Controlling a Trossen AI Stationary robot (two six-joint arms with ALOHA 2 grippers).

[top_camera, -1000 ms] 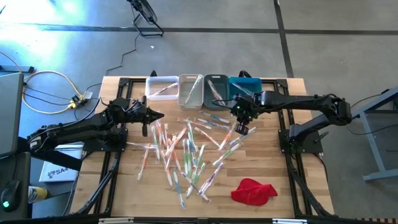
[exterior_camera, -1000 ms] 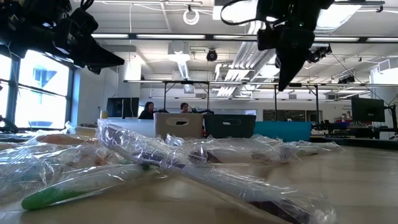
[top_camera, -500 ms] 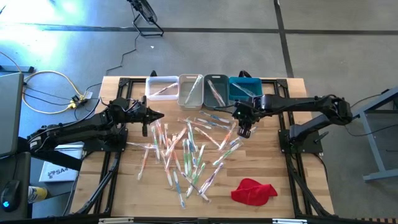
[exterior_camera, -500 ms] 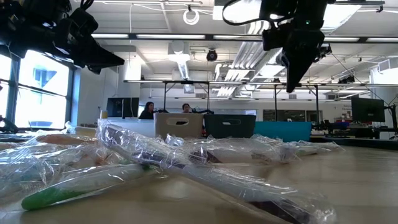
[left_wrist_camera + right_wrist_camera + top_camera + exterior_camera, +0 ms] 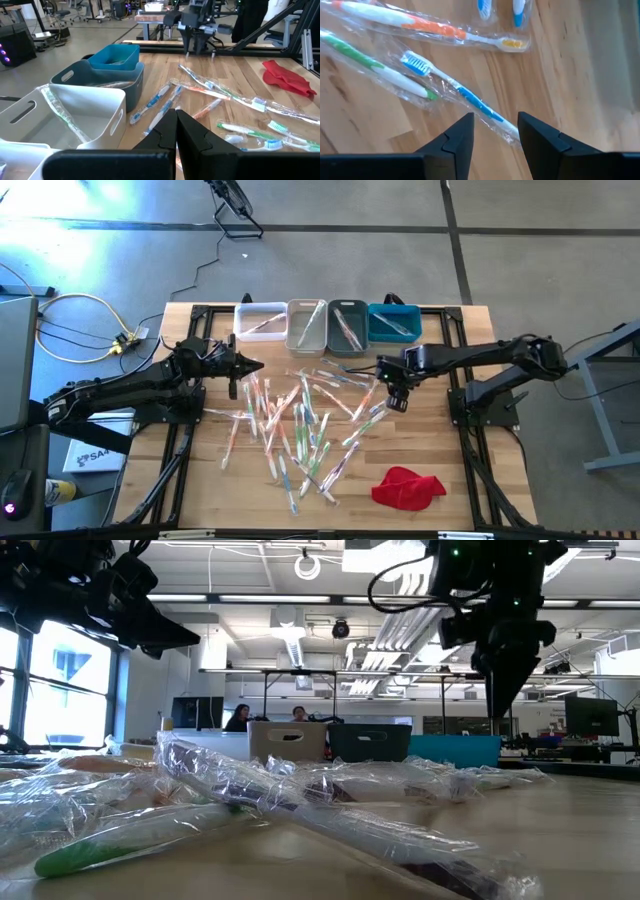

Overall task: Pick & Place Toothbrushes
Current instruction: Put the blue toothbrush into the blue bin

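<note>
Progress: a few toothbrushes lie in the bins (image 5: pixel 307 326); dozens left on desk (image 5: pixel 440 440) | right tool (image 5: pixel 396 394) part-open, empty, over blue-handled toothbrush (image 5: pixel 470 97) | left tool (image 5: pixel 250 365) closed, waiting

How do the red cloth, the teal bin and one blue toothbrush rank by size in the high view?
1. Red cloth
2. Teal bin, close to the cloth, so that order is unsure
3. Blue toothbrush, clearly smallest

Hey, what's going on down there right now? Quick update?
Right claw open, empty, above a blue-handled toothbrush. Left claw shut, waiting at the pile's edge. Loose toothbrushes cover the table. Nothing blocking.
</note>
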